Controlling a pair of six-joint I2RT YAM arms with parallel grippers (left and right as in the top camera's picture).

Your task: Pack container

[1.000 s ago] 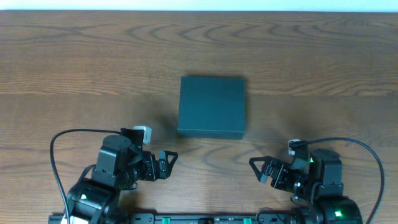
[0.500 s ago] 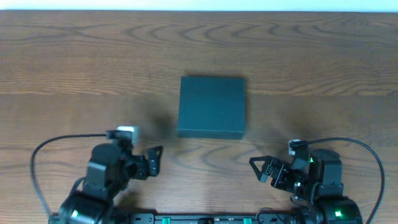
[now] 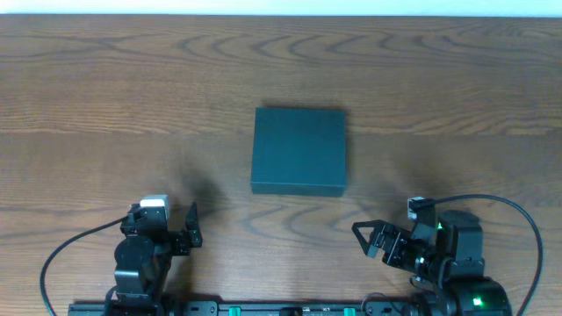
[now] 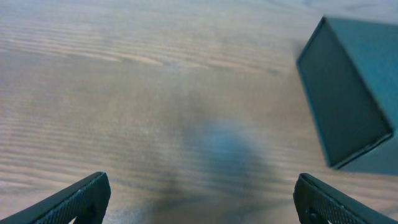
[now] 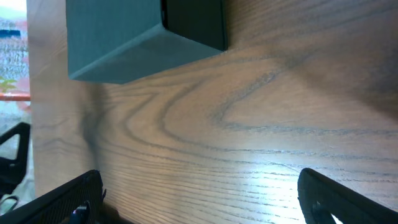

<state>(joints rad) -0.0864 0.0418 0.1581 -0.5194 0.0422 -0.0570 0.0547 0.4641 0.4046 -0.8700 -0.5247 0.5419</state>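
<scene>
The dark teal-green container (image 3: 299, 150) sits shut in the middle of the wooden table. It shows at the right edge of the left wrist view (image 4: 351, 87) and at the top of the right wrist view (image 5: 140, 34). My left gripper (image 3: 191, 226) is open and empty at the front left, well clear of the container. My right gripper (image 3: 368, 239) is open and empty at the front right, below the container's right corner. No snack packets are in view.
The wooden table (image 3: 105, 96) spreads around the container. The table's far edge runs along the top of the overhead view. Both arm bases sit at the near edge.
My left arm has pulled back and swung left, away from the container, its gripper now pointing up the table. The right arm and the container have not moved.
</scene>
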